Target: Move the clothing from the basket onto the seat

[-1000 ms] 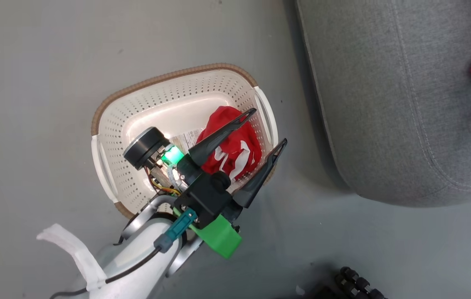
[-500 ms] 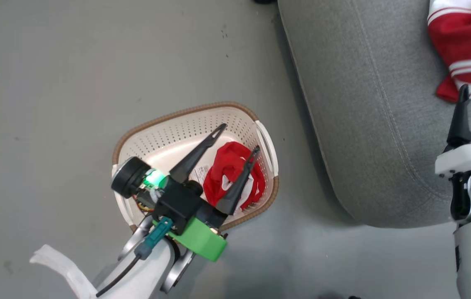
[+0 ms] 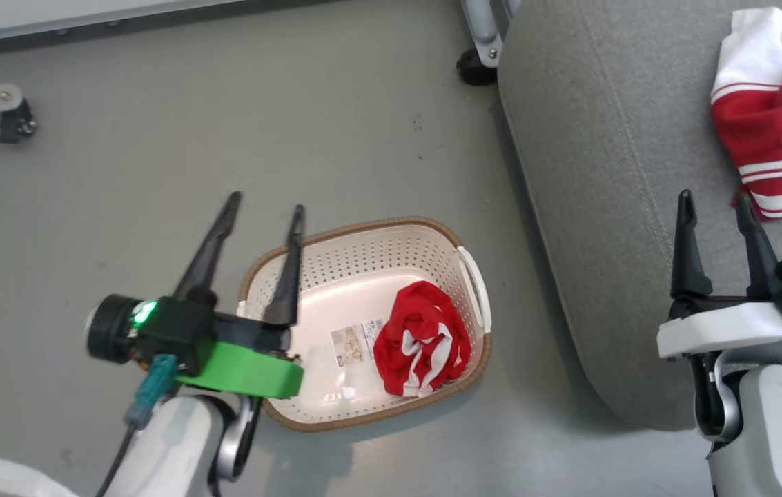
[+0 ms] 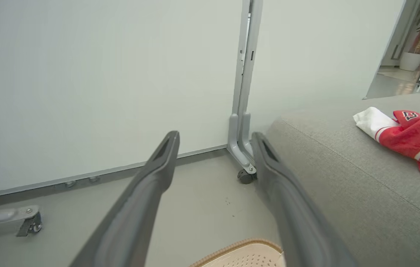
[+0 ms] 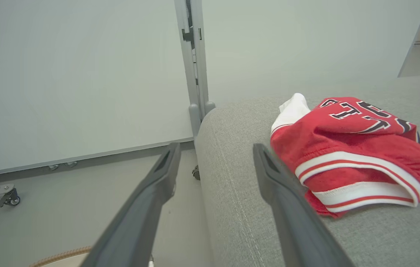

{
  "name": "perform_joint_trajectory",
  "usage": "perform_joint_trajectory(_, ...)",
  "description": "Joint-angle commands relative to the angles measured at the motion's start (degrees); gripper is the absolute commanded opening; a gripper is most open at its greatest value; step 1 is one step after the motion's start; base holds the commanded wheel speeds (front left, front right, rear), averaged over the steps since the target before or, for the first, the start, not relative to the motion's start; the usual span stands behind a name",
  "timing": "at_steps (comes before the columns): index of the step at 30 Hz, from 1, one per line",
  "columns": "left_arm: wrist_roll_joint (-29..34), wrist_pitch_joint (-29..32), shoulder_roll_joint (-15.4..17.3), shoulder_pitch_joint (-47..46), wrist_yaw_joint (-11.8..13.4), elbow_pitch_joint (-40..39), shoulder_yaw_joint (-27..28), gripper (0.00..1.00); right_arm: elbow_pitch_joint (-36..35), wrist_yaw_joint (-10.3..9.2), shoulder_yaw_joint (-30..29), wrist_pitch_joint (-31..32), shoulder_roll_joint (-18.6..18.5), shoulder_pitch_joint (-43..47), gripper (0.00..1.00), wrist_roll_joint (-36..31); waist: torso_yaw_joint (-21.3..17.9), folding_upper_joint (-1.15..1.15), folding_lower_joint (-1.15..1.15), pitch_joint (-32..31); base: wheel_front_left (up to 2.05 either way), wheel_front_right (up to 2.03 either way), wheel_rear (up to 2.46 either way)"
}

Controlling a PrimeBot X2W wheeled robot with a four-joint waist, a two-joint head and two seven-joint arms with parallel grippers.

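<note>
1. Clothing pos.
One red garment w/ white trim (image 3: 422,338) lay crumpled inside the basket (image 3: 391,222), at its R end, near the side handle (image 3: 477,279) and just beside the barcode sticker (image 3: 355,344). The lettered jersey (image 3: 774,131) lay on the seat (image 3: 598,193), well in from the edge facing the basket. Est. status: one item placed, one not yet moved.

2. Grippers
- L gripper (image 3: 266,203): fingers spread, nothing between them. It hung over the basket's L end, well apart from the garment.
- R gripper (image 3: 714,198): fingers apart, empty. It hung over the seat, w/ one fingertip just beside the jersey's striped hem.

3. Likely faults (judgement only)
a. Partial pinch. The fabric looked soft, matt and bunched. A grip on a single fold could slip, or leave the rest trailing to drop on the floor (image 3: 156,138) between basket and seat.
b. Basket strike. The garment sat close to the R wall and handle, so a finger could hit plastic before reaching cloth.
c. Basket shift. It looked light, and cloth caught on the woven-look rim could tip or drag it.
d. Jersey snag. If the R arm moved off sideways, the near fingertip could hook the hem and pull the jersey toward the seat edge.
</note>
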Motion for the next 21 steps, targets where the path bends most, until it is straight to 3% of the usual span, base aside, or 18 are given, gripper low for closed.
perform_joint_trajectory(1,0.3,-0.2,0.2,1.4,0.6,-0.6,1.7,1.0,-1.1,-0.04,0.7,-0.2,0.0,1.2,1.0,-0.4,2.2,0.0,0.0,-2.0,0.0,0.0,0.0)
perform_joint_trajectory(11,1.3,-0.1,-0.8,8.8,0.9,-0.8,13.1,1.0,-7.9,-0.05,5.5,2.2,0.2,5.7,1.0,-2.7,5.0,0.0,0.0,-6.3,0.0,0.0,0.0)
perform_joint_trajectory(21,2.9,-0.1,-2.0,14.8,-2.1,1.2,15.9,1.0,-12.4,-0.04,8.7,5.7,0.3,12.1,1.0,-2.8,5.7,0.0,0.0,-10.6,0.0,0.0,0.0)
